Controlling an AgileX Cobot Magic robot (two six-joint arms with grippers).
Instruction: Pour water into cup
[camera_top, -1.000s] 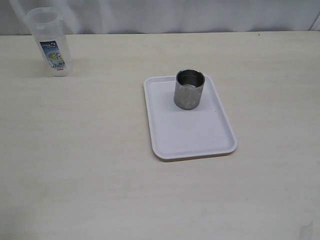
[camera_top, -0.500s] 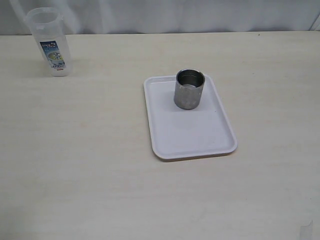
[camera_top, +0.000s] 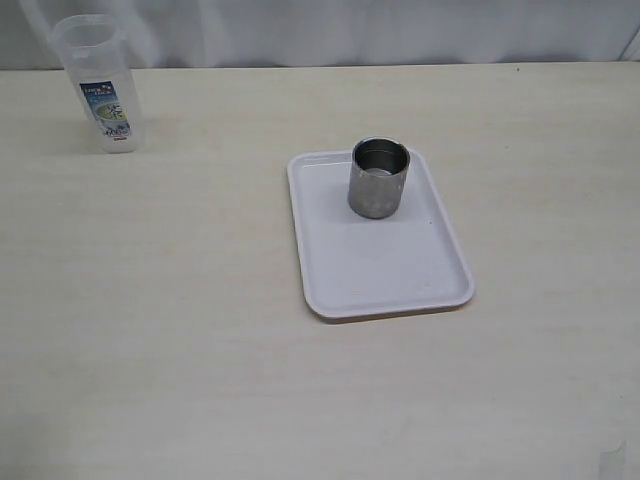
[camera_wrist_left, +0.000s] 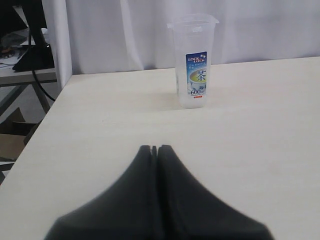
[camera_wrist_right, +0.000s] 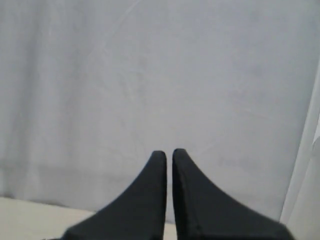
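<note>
Your left gripper (camera_wrist_left: 156, 148) has its jaws pressed together on nothing, and it hangs over the pale table (camera_wrist_left: 260, 130). Your right gripper (camera_wrist_right: 169, 152) is likewise closed and empty, with only a thin seam between its fingers, and it faces a white curtain (camera_wrist_right: 150, 75).

Nothing on the table has moved since the earlier exterior pictures.

The clear plastic container (camera_wrist_left: 195, 62) with the blue-green label stands upright straight ahead of your left gripper's tips, well apart from them. You cannot tell from here whether it holds water. The steel cup (camera_top: 379, 178) stands upright at the far end of a white tray (camera_top: 380, 265). Only the exterior view shows it, so its place relative to either gripper cannot be told. Its inside shows grey metal, and whether it holds any water is unclear.
</note>
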